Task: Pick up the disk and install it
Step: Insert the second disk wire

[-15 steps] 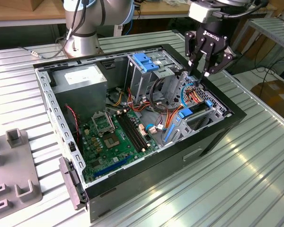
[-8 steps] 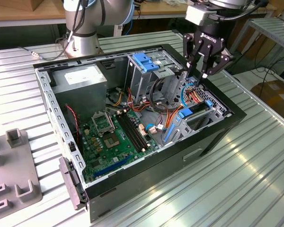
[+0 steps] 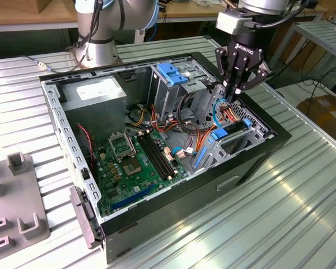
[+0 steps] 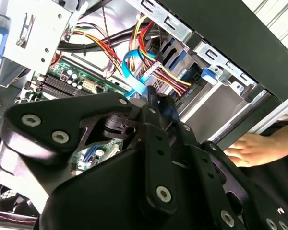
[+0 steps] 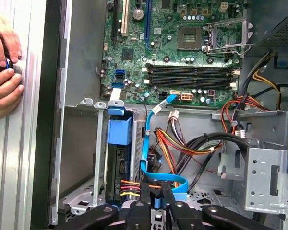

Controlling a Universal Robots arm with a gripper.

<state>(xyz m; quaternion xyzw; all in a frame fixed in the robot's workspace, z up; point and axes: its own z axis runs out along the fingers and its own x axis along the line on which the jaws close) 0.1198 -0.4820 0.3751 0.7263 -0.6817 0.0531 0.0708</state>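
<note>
we see the open computer case (image 3: pixel 257 154) lying on its side on the ribbed table (image 3: pixel 302 213), with the gripper (image 3: pixel 233 96) lowered into the drive bay corner, at about two o'clock from the case's middle in the exterior view.

the disk (image 5: pixel 116 172) looks already seated: in the first wrist view it stands on edge in the metal bay, dark-faced, with its blue bracket (image 5: pixel 120 128) at the twelve o'clock end and red, yellow and black power wires (image 5: pixel 130 188) running into its six o'clock end. in the exterior view the same blue bracket (image 3: pixel 219 134) sits in the bay at roughly seven o'clock from the gripper.

the gripper's fingers (image 5: pixel 145 196) are drawn close together, and they seem to pinch the blue connector (image 5: pixel 157 200) at the end of the flat blue data cable (image 5: pixel 145 143), just beside the disk. we judge the grip from the first wrist view; the contact itself is partly hidden.

so we judge the picking and placing done, and the work now at the cabling stage; whether the data plug is home we cannot tell.

a person's hands (image 5: pixel 4 72) hold a black device off to the side of the case.
</note>
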